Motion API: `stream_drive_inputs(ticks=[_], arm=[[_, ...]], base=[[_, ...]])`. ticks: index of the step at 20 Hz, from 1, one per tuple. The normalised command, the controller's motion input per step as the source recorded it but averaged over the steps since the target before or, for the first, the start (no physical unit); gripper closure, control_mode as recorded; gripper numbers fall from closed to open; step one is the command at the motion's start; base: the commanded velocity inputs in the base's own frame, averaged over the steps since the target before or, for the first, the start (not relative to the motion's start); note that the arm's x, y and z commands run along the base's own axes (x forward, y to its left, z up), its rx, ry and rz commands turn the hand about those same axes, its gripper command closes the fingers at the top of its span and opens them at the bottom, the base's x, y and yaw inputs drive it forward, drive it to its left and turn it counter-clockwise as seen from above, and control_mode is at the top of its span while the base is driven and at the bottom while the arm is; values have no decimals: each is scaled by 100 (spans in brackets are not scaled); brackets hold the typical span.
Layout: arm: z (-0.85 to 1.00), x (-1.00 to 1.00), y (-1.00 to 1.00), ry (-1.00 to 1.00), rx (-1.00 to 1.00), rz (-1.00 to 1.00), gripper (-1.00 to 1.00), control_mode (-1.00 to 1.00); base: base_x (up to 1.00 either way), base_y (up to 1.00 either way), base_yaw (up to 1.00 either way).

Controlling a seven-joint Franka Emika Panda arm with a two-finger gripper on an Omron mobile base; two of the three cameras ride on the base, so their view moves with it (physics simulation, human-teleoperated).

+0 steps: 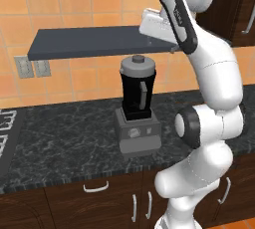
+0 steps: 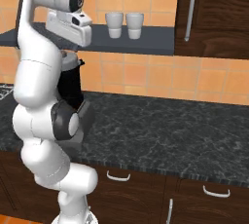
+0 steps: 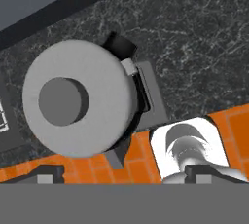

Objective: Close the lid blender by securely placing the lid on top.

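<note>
Lid (image 3: 78, 99): sitting on the blender (image 1: 137, 118), apparently seated, directly below the claw.
Claw (image 3: 124, 172): hovering above with fingers spread wide, gripping nothing.

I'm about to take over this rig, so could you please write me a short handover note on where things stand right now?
Gripper: open, holding nothing, above the blender.
Lid: sitting on top of the blender jar; in the hand view it covers the jar's mouth.
Blender: upright on the dark counter, below the shelf.
Done: lid placed and let go.
Left: check the lid sits evenly, then lift the arm away without knocking it.
</note>
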Motion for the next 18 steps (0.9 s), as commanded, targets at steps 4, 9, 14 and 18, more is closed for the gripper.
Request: stream_drive_inputs(ticks=[4, 9, 14, 18], arm=[[-92, -100, -100, -16, -2, 1, -100, -100], [-100, -100, -100, -12, -7, 0, -100, -100], [14, -100, -60, -65, 4, 2, -100, -100], [30, -100, -26, -99, 11, 1, -100, -100]], base=[[0, 0, 0], [0, 0, 0], [0, 0, 0], [0, 0, 0]])
